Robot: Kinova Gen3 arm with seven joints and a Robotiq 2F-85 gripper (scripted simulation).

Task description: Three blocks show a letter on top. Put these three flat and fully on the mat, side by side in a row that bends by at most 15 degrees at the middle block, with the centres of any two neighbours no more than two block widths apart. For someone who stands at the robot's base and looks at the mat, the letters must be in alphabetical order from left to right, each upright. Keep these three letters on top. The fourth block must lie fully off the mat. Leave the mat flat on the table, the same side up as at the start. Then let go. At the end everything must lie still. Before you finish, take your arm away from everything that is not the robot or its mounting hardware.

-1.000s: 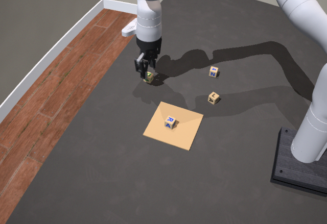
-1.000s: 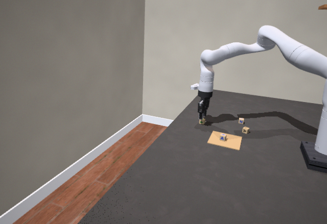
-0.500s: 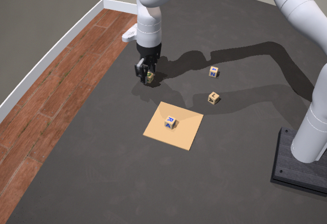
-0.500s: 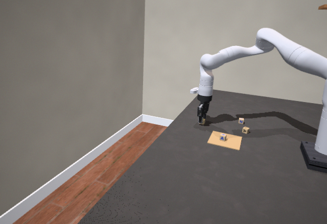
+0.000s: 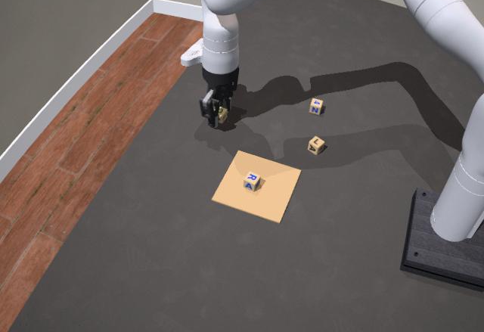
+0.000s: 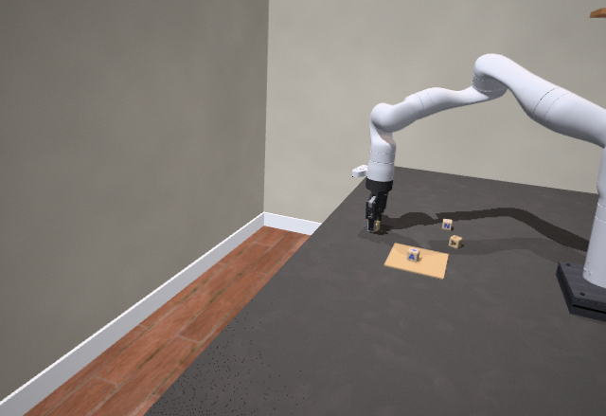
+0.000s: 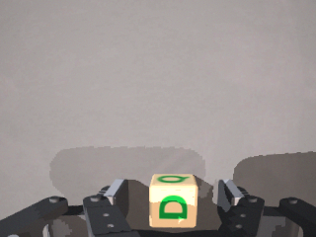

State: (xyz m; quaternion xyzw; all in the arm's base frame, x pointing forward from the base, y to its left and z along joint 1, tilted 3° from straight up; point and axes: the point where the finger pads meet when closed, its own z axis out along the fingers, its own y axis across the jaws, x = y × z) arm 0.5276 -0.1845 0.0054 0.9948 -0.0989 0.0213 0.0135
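Straddling a green-lettered block with an open claw

The gripper (image 5: pixel 221 116) (image 6: pixel 375 228) (image 7: pixel 173 195) is held low over the table (image 5: pixel 156 250) (image 6: pixel 391 348) (image 7: pixel 158 74), its fingers parted. Between them the green-lettered block (image 5: pixel 222 115) (image 6: pixel 378 226) (image 7: pixel 173 204) is seen, with a gap left on either side in the wrist view; it is not gripped. A green D is shown on its larger visible face there.

The R block (image 5: pixel 251 181) (image 6: pixel 413 255), blue R uppermost and a blue A on one side, is borne fully by the tan mat (image 5: pixel 269 203) (image 6: pixel 428 266), which is laid flat. Off the mat, towards the robot's base (image 5: pixel 416 264) (image 6: pixel 570 298), the L block (image 5: pixel 315 145) (image 6: pixel 454 242) is found, a dark L on top. Near it, the 4 block (image 5: pixel 315 107) (image 6: pixel 447 224) is placed, with a blue 4 on top and N on a side. Only one block is set on the mat.
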